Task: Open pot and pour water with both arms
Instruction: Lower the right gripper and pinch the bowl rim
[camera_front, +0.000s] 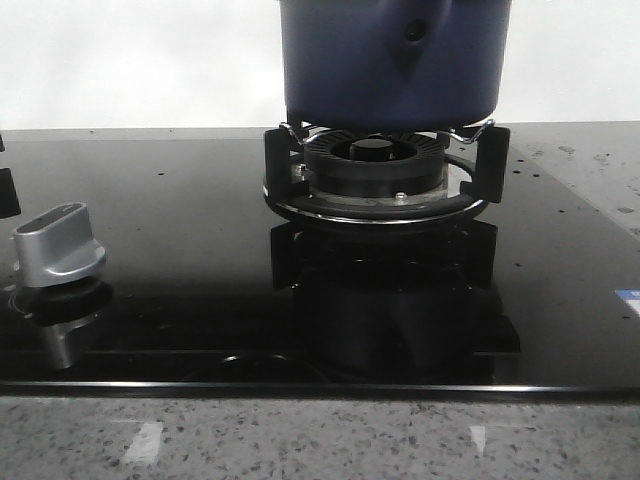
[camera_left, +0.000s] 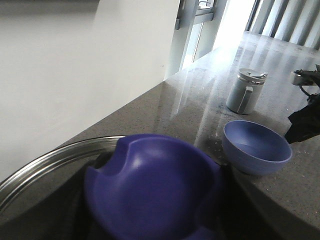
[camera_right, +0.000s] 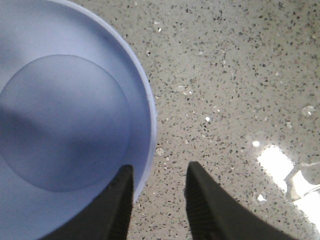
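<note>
The large dark navy-blue round pot (camera_front: 395, 60) is seen resting on the black burner ring and its trivet (camera_front: 375, 165), toward the rear edge of the glossy black glass hob (camera_front: 180, 230). Its top is cut off in the front view, so whether it is uncovered cannot be told there. In the left wrist view a glossy dark-blue domed piece (camera_left: 155, 190), the lid's knob, is seen close up over the pot's round steel-rimmed lid (camera_left: 45, 167). The left gripper's fingers show as dark blurs on both sides of the knob, closed about it. The right gripper (camera_right: 160, 170) is held spread apart, straddling the rim of the pale blue round bowl (camera_right: 65, 125), one finger inside and one outside, nothing clenched. Opening is judged probably done, and pouring is judged still ahead. The bowl is set on the speckled grey stone counter (camera_right: 225, 75), near the lid's edge, with a grey cylindrical canister with a metal cap (camera_left: 245, 90) behind it. Bare counter lies beside the bowl. On the hob, the silver control knob (camera_front: 58, 245) is placed at the left edge, well apart from the pot.
</note>
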